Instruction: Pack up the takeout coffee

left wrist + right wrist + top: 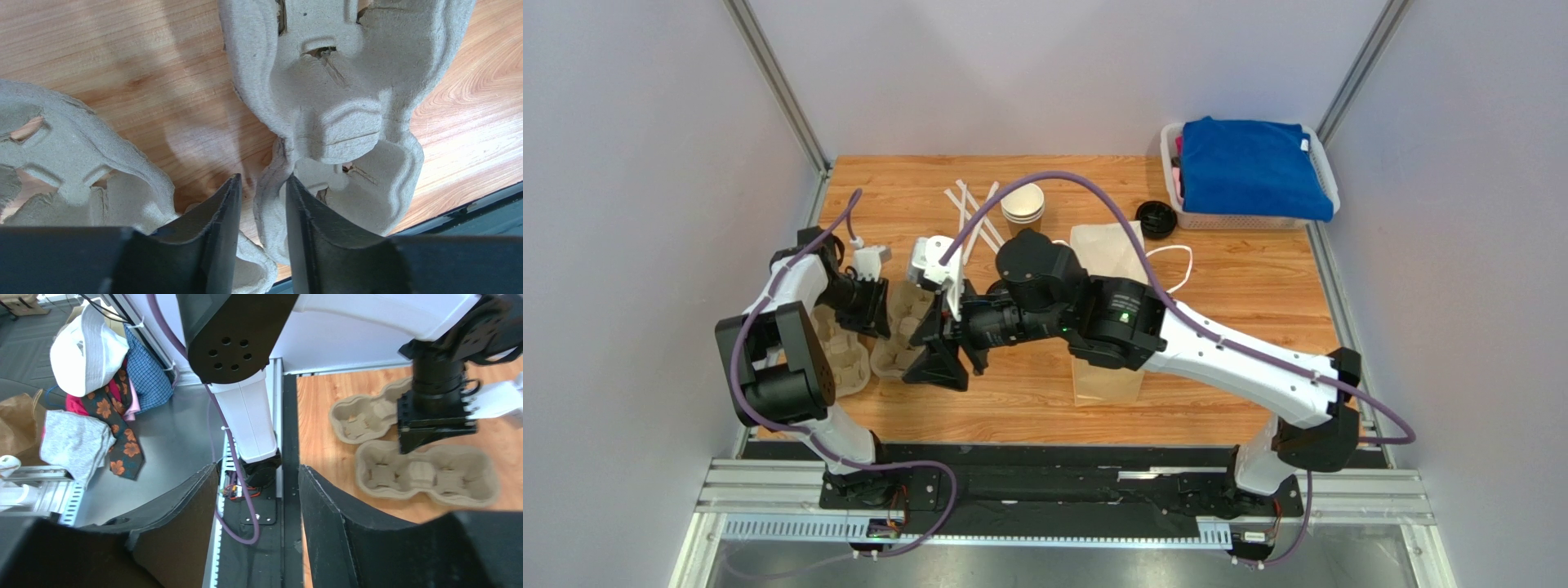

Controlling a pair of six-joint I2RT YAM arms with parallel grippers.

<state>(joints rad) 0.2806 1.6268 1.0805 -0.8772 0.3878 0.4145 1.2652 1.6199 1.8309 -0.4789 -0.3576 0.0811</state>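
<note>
The takeout coffee shows only as the edge of its black lid beneath my right arm. Two grey pulp cup carriers (840, 358) (897, 328) lie side by side at the left of the table. My left gripper (868, 309) points down between them. Its fingers straddle the rim of one carrier (344, 122), open, with the right finger against the rim and a gap at the left finger. My right gripper (935, 363) hangs just right of the carriers, open with nothing between its fingers (184, 527). The right wrist view shows both carriers (430, 478) with the left gripper (436, 425) over them.
A pale paper bag (1109, 251) sits under my right arm at mid table. Behind it stand a stack of lidless brown cups (1024, 206), white stir sticks (967, 202) and a loose black lid (1155, 219). A white basket (1171, 172) with blue cloth fills the far right corner.
</note>
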